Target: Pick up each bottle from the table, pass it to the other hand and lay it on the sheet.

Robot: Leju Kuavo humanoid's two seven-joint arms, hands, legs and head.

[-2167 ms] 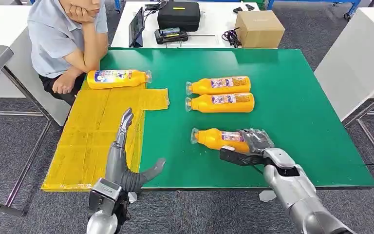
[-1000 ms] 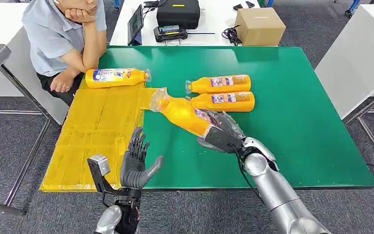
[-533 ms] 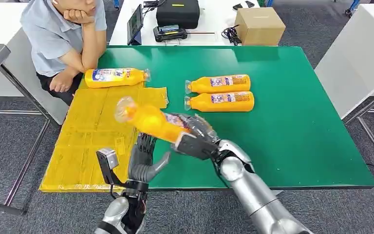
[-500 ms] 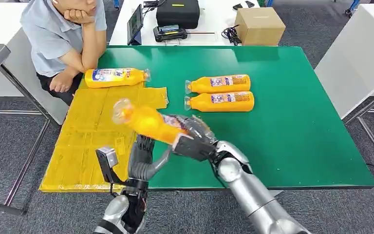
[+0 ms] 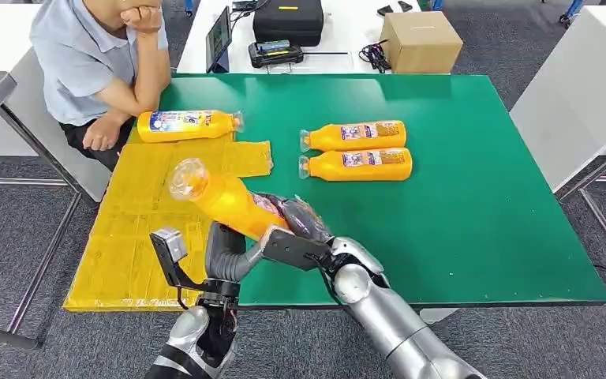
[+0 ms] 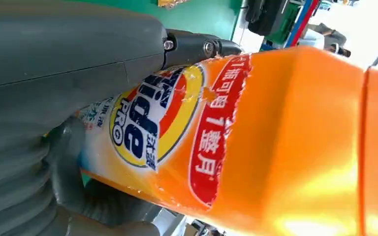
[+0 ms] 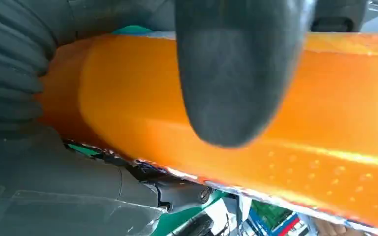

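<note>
Right arm: silver, reaching in from near right toward centre-left; right hand (image 5: 300, 237) wrapped around the orange bottle (image 5: 221, 199), held raised and tilted. Left arm: rising at near left; left hand (image 5: 229, 254) upright beneath the bottle, touching it.

Bottle (image 5: 191, 125) at sheet's (image 5: 138, 229) far edge

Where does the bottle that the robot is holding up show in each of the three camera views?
Head view: the held bottle is left of centre, tilted, cap toward the yellow sheet, between the two hands.
Left wrist view: it spans the frame from well left of the middle to the right edge, label facing the camera.
Right wrist view: its plain orange body runs across the frame, behind a dark finger.
Shared landmark: the green table, a sliver in each wrist view.
</note>
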